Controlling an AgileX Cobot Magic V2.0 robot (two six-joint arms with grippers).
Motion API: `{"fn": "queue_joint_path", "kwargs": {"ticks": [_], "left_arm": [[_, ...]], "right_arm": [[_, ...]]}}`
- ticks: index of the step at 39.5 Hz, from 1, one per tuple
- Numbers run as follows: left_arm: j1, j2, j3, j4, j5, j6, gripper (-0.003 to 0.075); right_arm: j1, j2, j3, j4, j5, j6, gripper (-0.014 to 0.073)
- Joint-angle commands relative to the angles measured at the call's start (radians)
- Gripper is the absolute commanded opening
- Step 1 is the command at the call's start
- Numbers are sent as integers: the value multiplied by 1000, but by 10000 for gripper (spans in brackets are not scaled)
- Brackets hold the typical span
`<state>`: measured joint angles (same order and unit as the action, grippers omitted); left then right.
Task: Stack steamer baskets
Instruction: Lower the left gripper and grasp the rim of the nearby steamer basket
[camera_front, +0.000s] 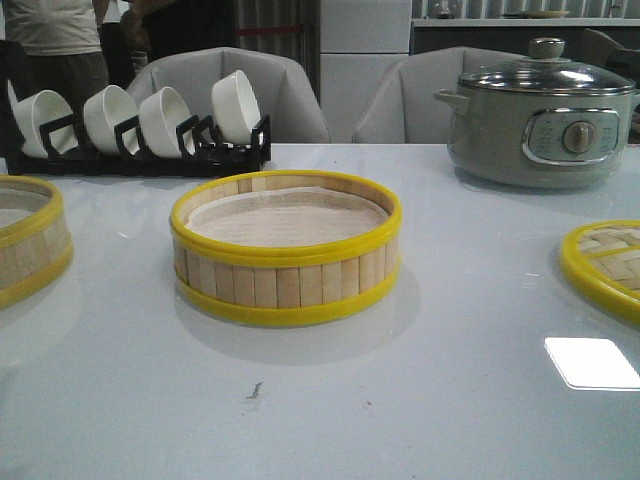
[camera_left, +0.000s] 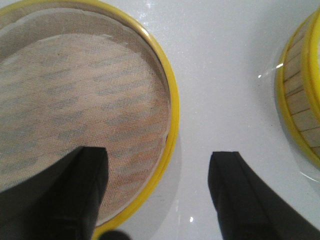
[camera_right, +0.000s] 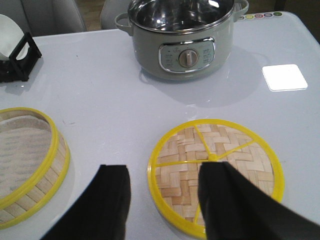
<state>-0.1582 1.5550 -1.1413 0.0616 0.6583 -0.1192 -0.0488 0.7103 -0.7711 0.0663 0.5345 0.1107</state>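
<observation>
One steamer basket (camera_front: 285, 250) with a pale liner stands at the table's middle. It also shows in the left wrist view (camera_left: 300, 100) and the right wrist view (camera_right: 30, 160). The second steamer basket (camera_front: 30, 240) is at the left edge, cut off by the frame. In the left wrist view this second basket (camera_left: 75, 100) fills the left half of the picture. My left gripper (camera_left: 160, 170) is open above its rim, one finger over the liner and one over the table. My right gripper (camera_right: 162, 190) is open and empty above the near rim of the flat woven lid (camera_right: 215, 175). Only part of my left gripper shows in the front view.
The woven lid (camera_front: 605, 265) lies at the right edge. A grey-green electric pot (camera_front: 540, 120) with a glass lid stands at the back right. A black rack of white bowls (camera_front: 130, 125) stands at the back left. Chairs stand behind the table.
</observation>
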Motion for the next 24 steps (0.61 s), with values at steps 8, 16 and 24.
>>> {"fn": "queue_joint_path", "kwargs": {"ticks": [8, 16, 24], "left_arm": [[2, 149, -170, -2, -62, -1, 487], [2, 254, -249, -13, -49, -1, 487], [2, 309, -257, -28, -34, -1, 487]], "right_arm": [[2, 5, -39, 3, -76, 0, 434], [2, 5, -39, 3, -76, 0, 434], [2, 5, -39, 3, -74, 0, 434]]}}
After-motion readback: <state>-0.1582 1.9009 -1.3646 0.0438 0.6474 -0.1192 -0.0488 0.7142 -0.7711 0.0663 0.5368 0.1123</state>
